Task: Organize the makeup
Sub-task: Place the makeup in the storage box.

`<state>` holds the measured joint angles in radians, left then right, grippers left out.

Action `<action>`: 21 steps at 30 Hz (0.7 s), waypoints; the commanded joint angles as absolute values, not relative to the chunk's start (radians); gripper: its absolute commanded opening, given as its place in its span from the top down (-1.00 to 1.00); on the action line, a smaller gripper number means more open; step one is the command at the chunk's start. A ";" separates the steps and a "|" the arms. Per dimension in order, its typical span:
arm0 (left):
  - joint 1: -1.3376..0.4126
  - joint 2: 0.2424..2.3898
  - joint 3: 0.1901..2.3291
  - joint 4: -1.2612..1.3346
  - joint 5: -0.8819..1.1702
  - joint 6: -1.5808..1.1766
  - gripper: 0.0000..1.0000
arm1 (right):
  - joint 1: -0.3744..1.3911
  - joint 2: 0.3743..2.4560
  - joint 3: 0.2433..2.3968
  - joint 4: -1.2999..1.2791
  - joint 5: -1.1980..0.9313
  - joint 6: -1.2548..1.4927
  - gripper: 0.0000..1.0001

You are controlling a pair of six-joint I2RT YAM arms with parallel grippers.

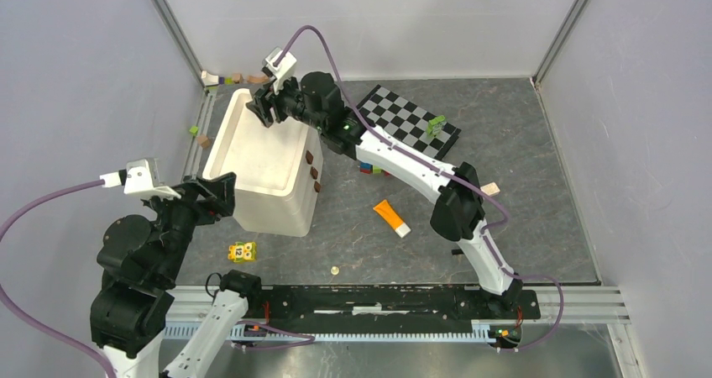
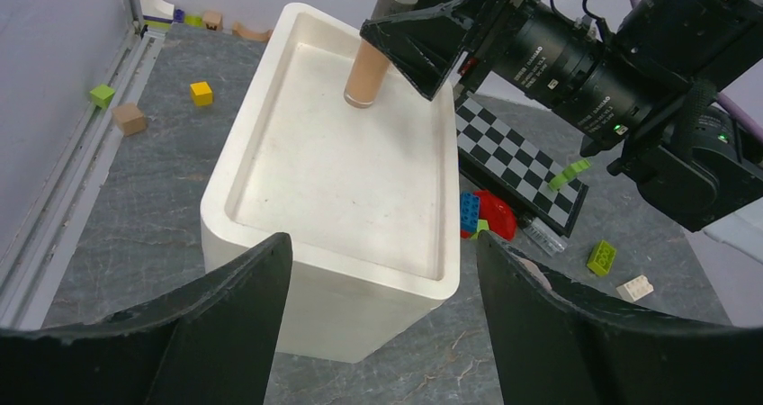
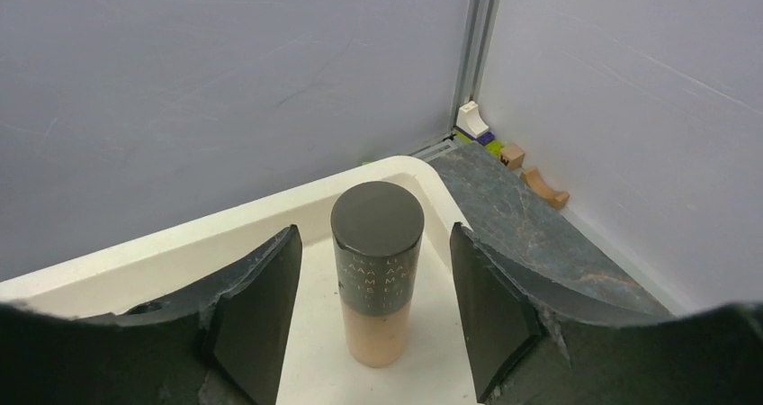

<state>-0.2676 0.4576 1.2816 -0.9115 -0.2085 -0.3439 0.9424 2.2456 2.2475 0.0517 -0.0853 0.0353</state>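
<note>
A clear peach-filled tube with a dark cap stands upright on the floor at the far end of a white bin. My right gripper is open around the tube, with a gap on each side of it. The left wrist view shows the tube in the bin between the right fingers. My left gripper is open and empty above the bin's near corner. An orange tube with a white cap lies on the table to the right of the bin. The other makeup is not in the bin.
The checkerboard lies behind and to the right of the bin, with a green brick on it. Red and blue bricks lie by the bin's right side. A yellow toy brick is near the front. Loose bricks lie on the left.
</note>
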 commanded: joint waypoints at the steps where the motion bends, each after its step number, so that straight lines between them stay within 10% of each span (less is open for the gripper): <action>1: -0.263 0.452 1.281 -0.910 -0.213 -0.333 -0.64 | 0.948 2.141 2.248 0.091 -0.052 0.022 -0.38; 21: -0.263 0.435 1.122 -0.886 -0.129 -0.354 -0.68 | 0.750 1.446 1.491 -0.480 0.349 -0.010 -0.50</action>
<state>-0.2676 0.4492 1.1767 -0.9180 -0.1814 -0.3439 0.8391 1.4570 1.5669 -0.2073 0.2779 -0.0227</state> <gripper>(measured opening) 0.842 0.742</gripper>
